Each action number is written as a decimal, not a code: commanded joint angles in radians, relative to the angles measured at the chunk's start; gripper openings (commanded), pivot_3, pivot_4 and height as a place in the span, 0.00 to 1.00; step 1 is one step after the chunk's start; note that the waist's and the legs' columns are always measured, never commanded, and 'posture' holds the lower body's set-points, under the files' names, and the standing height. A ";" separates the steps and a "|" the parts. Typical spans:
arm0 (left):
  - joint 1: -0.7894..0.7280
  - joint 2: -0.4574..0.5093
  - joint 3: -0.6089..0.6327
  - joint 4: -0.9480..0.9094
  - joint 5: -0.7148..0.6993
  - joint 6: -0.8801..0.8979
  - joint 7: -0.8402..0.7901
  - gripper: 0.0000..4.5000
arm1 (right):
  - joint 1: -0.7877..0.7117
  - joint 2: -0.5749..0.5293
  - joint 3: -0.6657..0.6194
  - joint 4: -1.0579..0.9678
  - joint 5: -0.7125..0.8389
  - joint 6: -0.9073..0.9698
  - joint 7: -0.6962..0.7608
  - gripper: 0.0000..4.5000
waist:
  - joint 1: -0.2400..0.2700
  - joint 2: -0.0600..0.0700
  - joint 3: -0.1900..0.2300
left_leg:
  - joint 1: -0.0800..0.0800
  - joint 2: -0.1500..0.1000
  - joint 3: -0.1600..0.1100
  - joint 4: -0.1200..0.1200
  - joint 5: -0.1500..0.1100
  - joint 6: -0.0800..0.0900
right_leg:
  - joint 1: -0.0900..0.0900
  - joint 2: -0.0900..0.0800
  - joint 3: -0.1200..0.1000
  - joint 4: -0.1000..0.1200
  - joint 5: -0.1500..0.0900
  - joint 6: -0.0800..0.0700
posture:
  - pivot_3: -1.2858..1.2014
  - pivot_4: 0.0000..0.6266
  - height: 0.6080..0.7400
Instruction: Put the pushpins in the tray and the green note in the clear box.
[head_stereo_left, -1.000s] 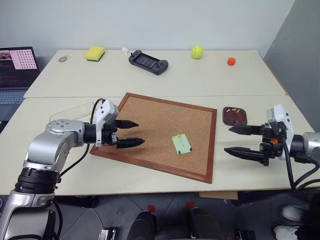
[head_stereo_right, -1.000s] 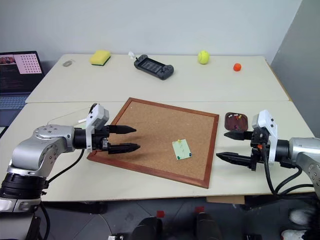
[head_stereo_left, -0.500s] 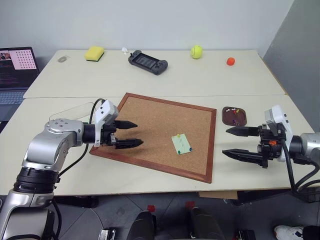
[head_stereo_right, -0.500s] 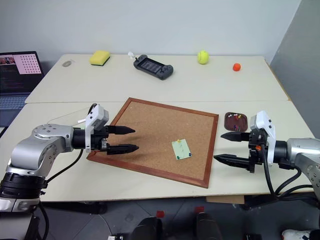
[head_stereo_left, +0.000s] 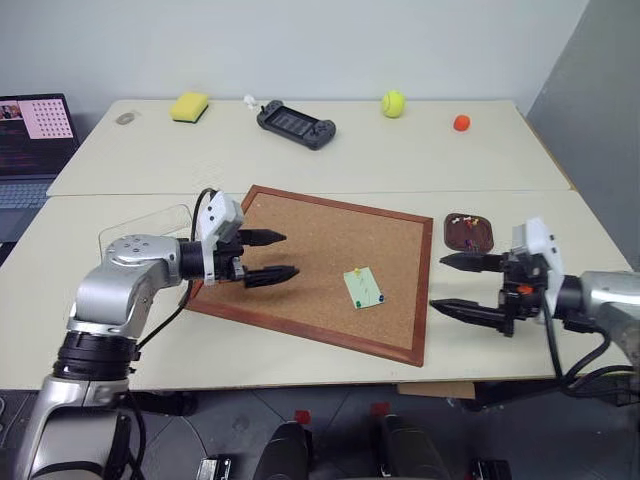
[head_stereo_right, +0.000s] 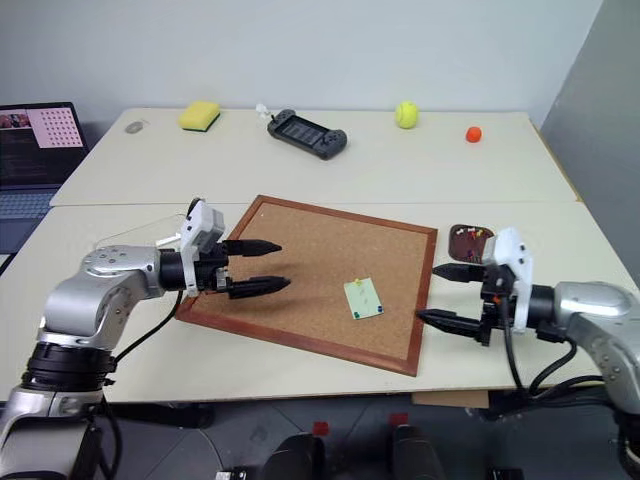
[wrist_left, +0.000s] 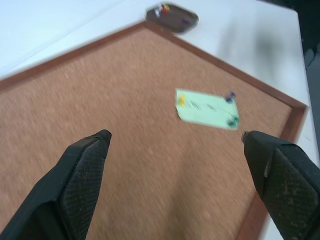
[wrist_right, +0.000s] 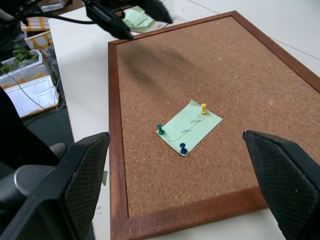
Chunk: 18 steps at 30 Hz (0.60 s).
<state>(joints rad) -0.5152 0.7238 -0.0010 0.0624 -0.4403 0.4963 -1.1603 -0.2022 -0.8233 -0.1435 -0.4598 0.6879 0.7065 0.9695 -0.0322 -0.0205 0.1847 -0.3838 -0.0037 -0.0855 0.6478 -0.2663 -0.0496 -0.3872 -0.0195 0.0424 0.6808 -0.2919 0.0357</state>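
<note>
The green note (head_stereo_left: 363, 287) lies pinned on the corkboard (head_stereo_left: 300, 230), right of its middle. A yellow pushpin (wrist_right: 203, 107), a dark blue one (wrist_right: 183, 148) and a green one (wrist_right: 160, 129) stick in its corners. The dark brown tray (head_stereo_left: 468, 231) sits just off the board's right edge with small pins inside. The clear box (head_stereo_left: 145, 218) lies left of the board, partly behind my left arm. My left gripper (head_stereo_left: 290, 254) hovers open over the board's left part, fingers toward the note. My right gripper (head_stereo_left: 436, 281) is open at the board's right edge, in front of the tray.
Along the far table stand a yellow sponge (head_stereo_left: 189, 106), a black game controller (head_stereo_left: 296, 124), a tennis ball (head_stereo_left: 393, 103) and a small orange ball (head_stereo_left: 461, 122). A laptop (head_stereo_left: 35, 130) sits at the far left. The table's front edge runs just below the board.
My right gripper has moved a little left, up to the board's right edge. My left gripper has turned slightly over the board's left part. Both stay open.
</note>
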 joint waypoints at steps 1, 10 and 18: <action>0.028 -0.043 0.006 0.002 0.020 -0.065 0.036 0.81 | -0.047 0.063 0.079 -0.024 -0.070 -0.061 -0.070 1.00 | -0.001 0.000 0.000 | 0.000 0.000 0.000 0.000 0.000 0.000 | 0.000 0.000 0.000 0.000 0.000 0.000 | 0.52 0.24 1.00; 0.044 -0.140 -0.033 0.040 0.065 -0.109 0.096 0.43 | -0.138 0.177 0.238 0.074 -0.202 -0.140 -0.107 1.00 | 0.003 0.000 0.000 | -0.001 0.000 -0.001 0.001 0.000 0.000 | 0.000 0.000 -0.001 0.000 0.000 0.000 | 0.52 0.24 1.00; 0.018 -0.174 -0.032 0.087 0.073 -0.106 0.114 0.07 | -0.209 0.278 0.323 0.217 -0.309 -0.218 -0.130 1.00 | 0.001 0.000 0.000 | 0.000 -0.001 -0.001 0.001 0.000 0.000 | 0.000 0.000 -0.001 0.001 0.000 0.000 | 0.52 0.24 1.00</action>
<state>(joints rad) -0.4855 0.5531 -0.0352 0.1513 -0.3763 0.4078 -1.0541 -0.3818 -0.5678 0.1711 -0.2591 0.4050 0.5289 0.8452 -0.0314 -0.0206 0.1846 -0.3841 -0.0043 -0.0867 0.6490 -0.2661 -0.0494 -0.3877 -0.0197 0.0415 0.6819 -0.2917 0.0356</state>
